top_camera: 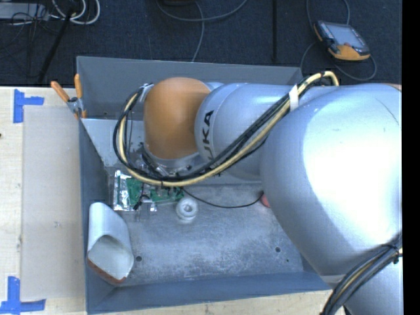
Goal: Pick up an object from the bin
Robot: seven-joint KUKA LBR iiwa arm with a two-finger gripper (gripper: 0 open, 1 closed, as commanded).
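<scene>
My gripper (pixel 159 170) hangs low over the bin's left middle, mostly hidden under the arm's orange cover. Directly below and left of it lies a crumpled silver and green packet (pixel 130 191), touching or nearly touching the gripper's underside. A small pale ring-shaped cap (pixel 186 210) rests on the floor just to the right of the packet. A white cup (pixel 108 245) lies on its side in the front left corner, its brown-rimmed mouth facing the front wall.
A small red thing (pixel 264 201) peeks out from under the arm at the bin's right middle. The arm covers the bin's back and right parts. Black and yellow cables loop around the wrist.
</scene>
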